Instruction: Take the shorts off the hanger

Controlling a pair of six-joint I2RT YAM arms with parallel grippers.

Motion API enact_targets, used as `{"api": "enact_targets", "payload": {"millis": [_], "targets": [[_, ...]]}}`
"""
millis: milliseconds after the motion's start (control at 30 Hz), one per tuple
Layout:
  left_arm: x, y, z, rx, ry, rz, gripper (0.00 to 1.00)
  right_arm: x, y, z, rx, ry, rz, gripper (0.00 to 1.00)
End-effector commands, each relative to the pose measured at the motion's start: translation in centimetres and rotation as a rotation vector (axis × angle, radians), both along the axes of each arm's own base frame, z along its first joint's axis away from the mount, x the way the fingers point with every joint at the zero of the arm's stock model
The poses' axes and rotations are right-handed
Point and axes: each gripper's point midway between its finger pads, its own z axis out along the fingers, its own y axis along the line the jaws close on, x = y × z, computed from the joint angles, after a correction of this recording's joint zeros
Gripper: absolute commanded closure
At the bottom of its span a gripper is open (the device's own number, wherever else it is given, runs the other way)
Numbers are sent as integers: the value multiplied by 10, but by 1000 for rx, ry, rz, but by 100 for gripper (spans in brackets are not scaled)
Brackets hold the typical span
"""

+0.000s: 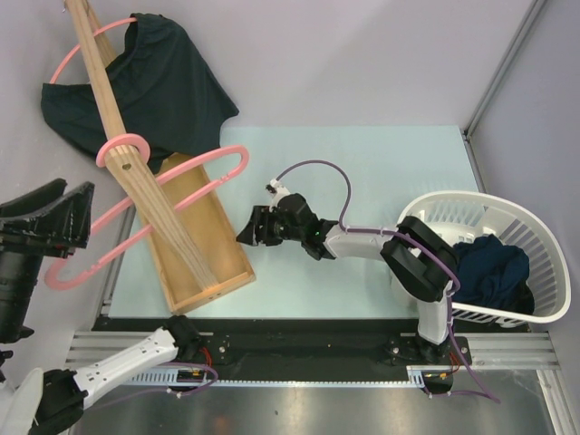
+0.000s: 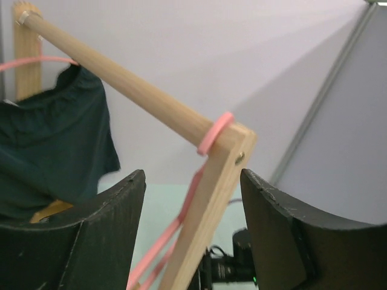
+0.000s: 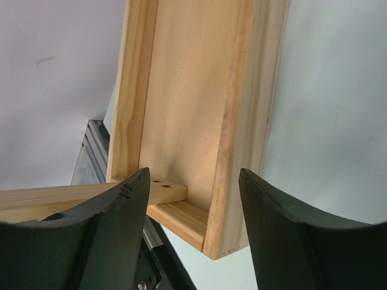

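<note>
The dark green shorts (image 1: 154, 82) hang in the upper left of the top view, on a pink hanger (image 1: 77, 54) that is hooked over the top rod (image 1: 98, 68) of a wooden rack (image 1: 195, 240). The cloth shows on both sides of the rod and is spread wide. Another pink hanger sits lower on the same rod, at the left centre of the frame, and carries nothing.

The navy shorts (image 1: 494, 267) lie crumpled inside the white basket (image 1: 544, 240) at the right edge, well apart from the rack.

The right gripper (image 1: 256, 227) is at the centre of the top view, low over the pale green table (image 1: 381, 163) and just beside the right wall of the rack's tray. In the right wrist view its jaws are spread and they pinch nothing; the corner of the tray shows in the gap between them.

The left gripper (image 1: 65, 213) is at the left edge of the top view, near the lower pink hanger. In the left wrist view its jaws are also spread and hold nothing. Between them the corner of the rack shows, farther away, with a pink hook around the rod, and the dark green shorts are in the left part of that frame.
</note>
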Motion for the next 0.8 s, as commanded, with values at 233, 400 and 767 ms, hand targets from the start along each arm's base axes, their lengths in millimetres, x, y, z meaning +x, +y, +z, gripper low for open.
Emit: {"api": "enact_targets", "payload": {"millis": [233, 400, 767], "targets": [[61, 13, 39, 166, -41, 413, 28, -12, -9, 16, -44, -53, 39, 33], [69, 30, 43, 169, -27, 574, 33, -21, -12, 13, -45, -37, 62, 33], [69, 47, 47, 164, -6, 707, 36, -34, -24, 16, -44, -39, 87, 32]]}}
